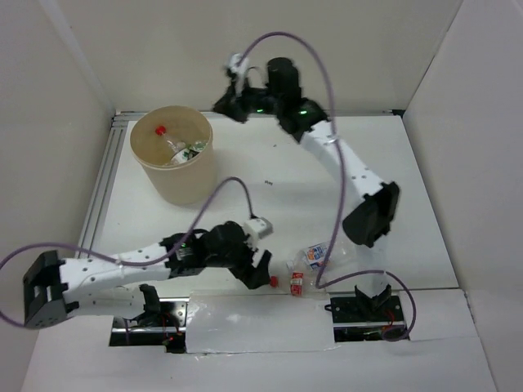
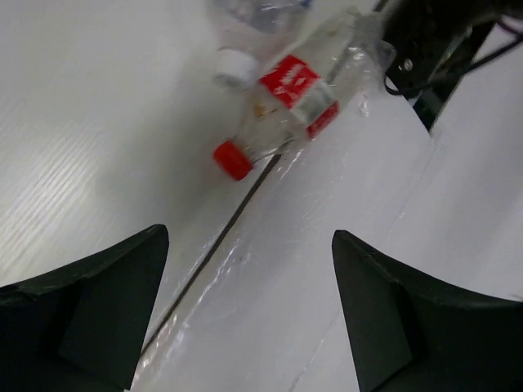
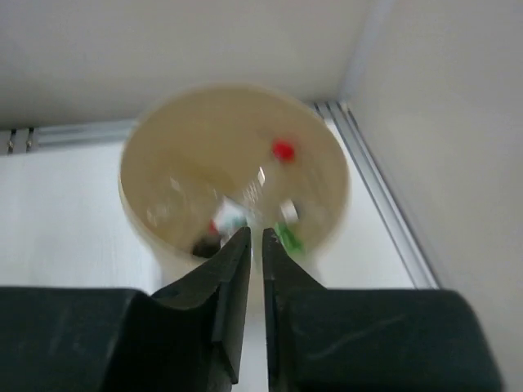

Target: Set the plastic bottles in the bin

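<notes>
Your left gripper (image 1: pixel 255 273) (image 2: pixel 249 241) hangs low over the tabletop (image 1: pixel 270 180) with its jaws spread wide and nothing between them. Just ahead of its fingertips, a little to the right in the wrist view, a clear bottle (image 2: pixel 290 94) (image 1: pixel 294 282) with a red label lies on its side, red cap pointing back toward the gripper. Just beyond it lies a second bottle (image 2: pixel 245 24) (image 1: pixel 315 255), white-capped, with a blue-white label in the top view.

Your right gripper (image 1: pixel 225 104) (image 3: pixel 254 237) is up by the far wall, jaws closed to a thin slit and holding nothing. The bin (image 1: pixel 184 184) (image 3: pixel 343 180) stands ahead of it and below, mouth open toward the wrist camera. Bottles (image 1: pixel 184 151) (image 3: pixel 237 212) lie at the bottom of the bin, one red cap (image 1: pixel 161 129) (image 3: pixel 283 149) showing near its far wall; the view is blurred, so it looks like three or four, but you cannot count them with certainty
</notes>
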Robot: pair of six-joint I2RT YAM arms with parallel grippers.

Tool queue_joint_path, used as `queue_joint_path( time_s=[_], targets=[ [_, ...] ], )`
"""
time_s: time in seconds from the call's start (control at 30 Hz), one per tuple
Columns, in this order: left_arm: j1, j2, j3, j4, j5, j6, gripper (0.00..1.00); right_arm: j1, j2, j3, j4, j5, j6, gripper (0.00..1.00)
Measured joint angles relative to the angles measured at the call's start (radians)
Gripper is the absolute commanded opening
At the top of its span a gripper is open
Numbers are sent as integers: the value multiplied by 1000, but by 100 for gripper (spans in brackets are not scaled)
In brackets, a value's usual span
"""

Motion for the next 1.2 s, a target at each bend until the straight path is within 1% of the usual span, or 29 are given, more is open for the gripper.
queue_joint_path(
  time_s=[0.03,0.07,0.1,0.17,0.2,0.23,0.27,0.3,0.43,0.53,0.57,0.63,0.67,0.7,0.73,0.77,0.8,0.83,0.9,0.93,0.97,1.0,1.03,1.13,1.17,1.2],
  targets=[
    [-60,55,34,16,-28,50,92,-49,-63,-58,-18,-14,5,16],
    [-110,114,68,37,-50,97,91,-109,-134,-128,-53,-39,3,23],
    [-159,175,98,64,-74,137,91,-178,-209,-198,-86,-57,2,28],
    [-227,267,130,104,-116,212,91,-330,-356,-377,-132,-90,-22,36],
    [-247,304,138,118,-133,242,89,-388,-415,-447,-161,-95,-35,41],
    [-259,341,140,136,-149,277,89,-452,-476,-534,-192,-105,-58,41],
    [-264,372,140,146,-159,305,88,-499,-529,-608,-224,-117,-77,43],
    [-266,397,139,153,-165,327,88,-530,-569,-666,-258,-134,-93,43],
    [-267,481,145,181,-205,393,88,-629,-691,-866,-350,-212,-150,46],
    [-270,569,172,200,-247,422,83,-694,-758,-981,-385,-265,-171,46],
    [-270,596,181,206,-254,432,74,-711,-776,-1007,-397,-276,-174,46],
    [-270,637,196,211,-257,439,61,-731,-803,-1047,-402,-291,-191,46],
    [-272,653,202,214,-257,444,52,-733,-814,-1062,-409,-297,-203,46],
    [-272,666,209,217,-255,447,38,-733,-824,-1074,-418,-303,-217,46],
    [-275,670,215,220,-253,448,13,-733,-831,-1083,-426,-306,-230,47],
    [-280,672,220,224,-259,455,5,-733,-836,-1088,-440,-310,-249,47],
    [-283,671,220,225,-263,452,4,-733,-839,-1094,-448,-314,-270,47],
    [-287,668,220,222,-269,446,0,-735,-843,-1101,-455,-317,-286,48],
    [-296,647,214,208,-286,430,0,-746,-851,-1118,-482,-319,-322,54],
    [-298,622,206,197,-296,426,0,-755,-855,-1128,-497,-320,-338,58],
    [-300,589,195,185,-307,421,0,-766,-858,-1137,-508,-323,-355,68],
    [-303,536,180,164,-326,410,0,-778,-861,-1146,-521,-324,-370,89],
    [-304,484,168,143,-345,404,0,-790,-862,-1152,-534,-325,-380,94],
    [-294,281,151,62,-406,386,0,-834,-868,-1170,-579,-333,-471,95],
    [-285,216,151,45,-427,379,0,-836,-869,-1171,-581,-333,-476,95],
    [-257,143,150,34,-437,374,0,-848,-875,-1181,-591,-335,-511,95]
  ],
)
